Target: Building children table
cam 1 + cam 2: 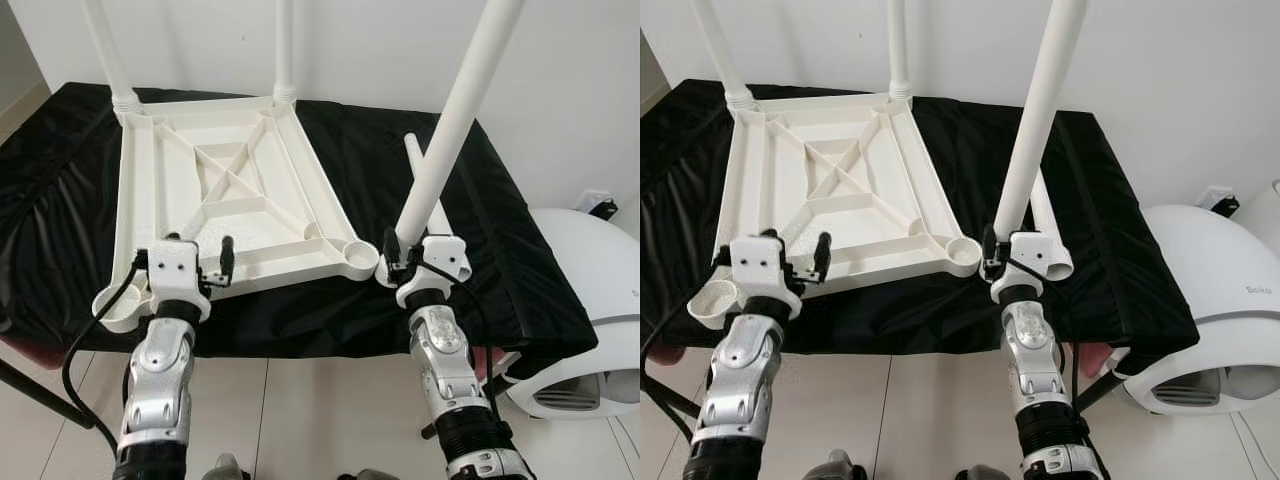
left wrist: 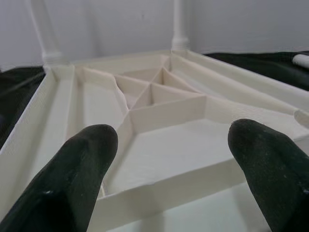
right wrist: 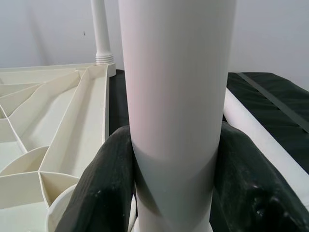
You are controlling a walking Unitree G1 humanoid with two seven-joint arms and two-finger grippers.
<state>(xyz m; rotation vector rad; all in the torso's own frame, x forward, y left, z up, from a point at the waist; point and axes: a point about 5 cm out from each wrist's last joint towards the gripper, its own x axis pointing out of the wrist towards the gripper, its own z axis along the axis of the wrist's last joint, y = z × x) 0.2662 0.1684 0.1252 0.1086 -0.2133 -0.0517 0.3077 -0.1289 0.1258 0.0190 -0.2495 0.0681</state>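
- The white table top (image 1: 225,195) lies upside down on a black cloth (image 1: 470,240) spread over the work surface, ribs facing up.
- Two legs are already standing in the far corners: the far-left leg (image 1: 108,50) and the far-right leg (image 1: 284,50), both upright in their sockets.
- The near-right socket (image 1: 352,257) is an open round cup with nothing in it yet; the near-left socket (image 1: 118,308) is bare as well.
- The right gripper (image 1: 415,258) is clamped around the lower part of a third leg (image 1: 455,120), held nearly upright and leaning a little, just to the right of the near-right socket. The wrist view shows both black fingers (image 3: 104,188) pressed against the tube.
- A fourth leg (image 1: 425,190) lies loose on the cloth behind the held one.
- The left gripper (image 1: 215,265) hovers at the near edge of the top with its fingers spread apart and nothing between them.
- By my reckoning it's about half built: two legs in, one in hand and not yet seated, one waiting. The held leg's foot looks to need shifting left over the cup.
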